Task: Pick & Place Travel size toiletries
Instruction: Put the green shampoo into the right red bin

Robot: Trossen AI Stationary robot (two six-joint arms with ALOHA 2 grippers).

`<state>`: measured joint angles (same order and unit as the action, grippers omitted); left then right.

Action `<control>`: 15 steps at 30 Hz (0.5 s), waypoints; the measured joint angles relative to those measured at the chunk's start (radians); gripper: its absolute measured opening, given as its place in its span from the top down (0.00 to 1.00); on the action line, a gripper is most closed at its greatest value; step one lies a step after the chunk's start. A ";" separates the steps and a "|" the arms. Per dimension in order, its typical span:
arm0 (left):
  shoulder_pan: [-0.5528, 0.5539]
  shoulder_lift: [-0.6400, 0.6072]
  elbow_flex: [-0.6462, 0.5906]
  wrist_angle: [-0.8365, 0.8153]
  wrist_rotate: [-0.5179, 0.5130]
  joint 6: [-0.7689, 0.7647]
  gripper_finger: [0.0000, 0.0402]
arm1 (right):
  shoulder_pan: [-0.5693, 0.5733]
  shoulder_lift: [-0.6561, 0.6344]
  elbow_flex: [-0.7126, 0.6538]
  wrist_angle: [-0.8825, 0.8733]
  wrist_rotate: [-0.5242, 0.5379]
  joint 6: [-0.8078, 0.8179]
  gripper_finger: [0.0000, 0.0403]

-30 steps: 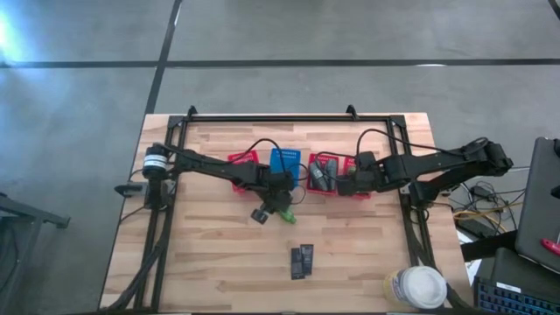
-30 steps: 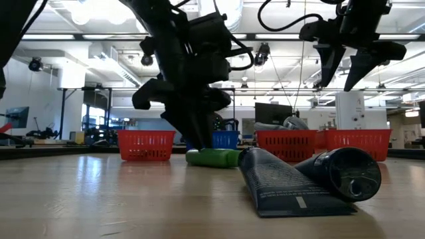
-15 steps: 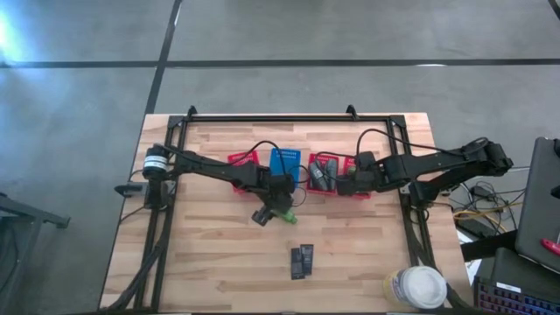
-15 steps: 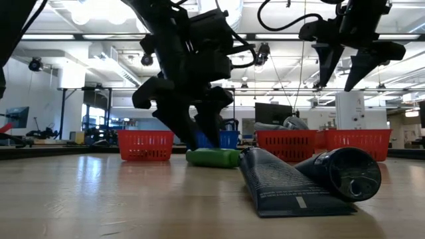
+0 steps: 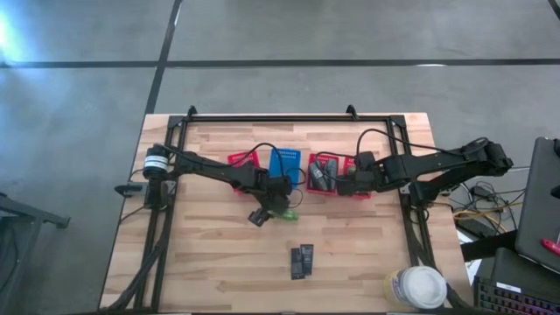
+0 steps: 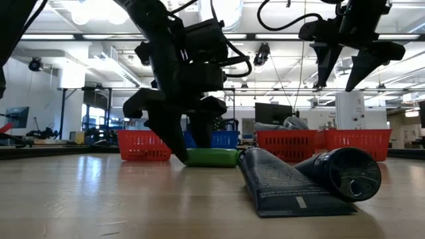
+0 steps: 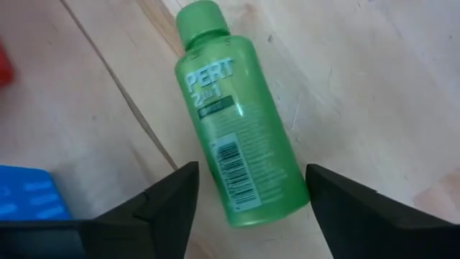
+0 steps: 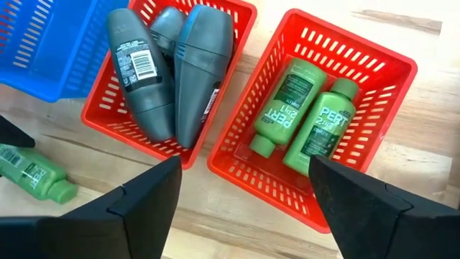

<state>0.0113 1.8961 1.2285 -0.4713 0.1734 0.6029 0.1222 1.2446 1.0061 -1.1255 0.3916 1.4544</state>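
**A:** Looking at the left gripper (image 7: 248, 198), it's spread wide with a finger on either side of the green bottle (image 7: 236, 119), nothing squeezed yet. The bottle lies flat on the wooden table (image 5: 210, 262), just in front of the blue basket (image 5: 284, 161).

**B:** How's it gonna handle, you think?

**A:** My guess is light, hard plastic, smooth and round, so it could roll or squirt out if pinched off-centre. I'd close across the label, mid-body, not the cap end.

**B:** And the other arm?

**A:** The right gripper (image 8: 244, 191) hangs above the red baskets (image 8: 316, 155), fingers apart, holding nothing. One basket has grey tubes (image 8: 172, 68), the next has two more green bottles (image 8: 305, 119). That's probably where this one belongs.

**B:** Anything else loose?

**A:** Two small dark tubes (image 5: 301, 261) sit nearer the table's front edge, well apart from the bottle. They lie close to the low camera.

**B:** Surface, room?

**A:** Plank tabletop, slightly glossy, so things could slide. Behind it there's an open workshop with ceiling lights and monitors.
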 joint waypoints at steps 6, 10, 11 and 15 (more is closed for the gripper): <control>0.000 0.000 -0.001 0.002 0.017 -0.015 0.41 | 0.000 0.000 0.000 0.004 0.000 0.004 0.24; 0.000 0.000 -0.006 0.015 0.022 -0.067 0.48 | 0.000 0.000 0.000 0.007 0.000 0.008 0.26; 0.000 0.000 -0.006 0.017 0.022 -0.076 0.50 | 0.000 0.000 0.000 0.008 0.000 0.009 0.26; 0.000 0.000 -0.006 0.019 0.023 -0.082 0.57 | 0.000 0.000 0.000 0.019 0.000 0.010 0.30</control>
<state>0.0113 1.8961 1.2224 -0.4526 0.1959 0.5205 0.1219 1.2446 1.0061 -1.1066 0.3916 1.4646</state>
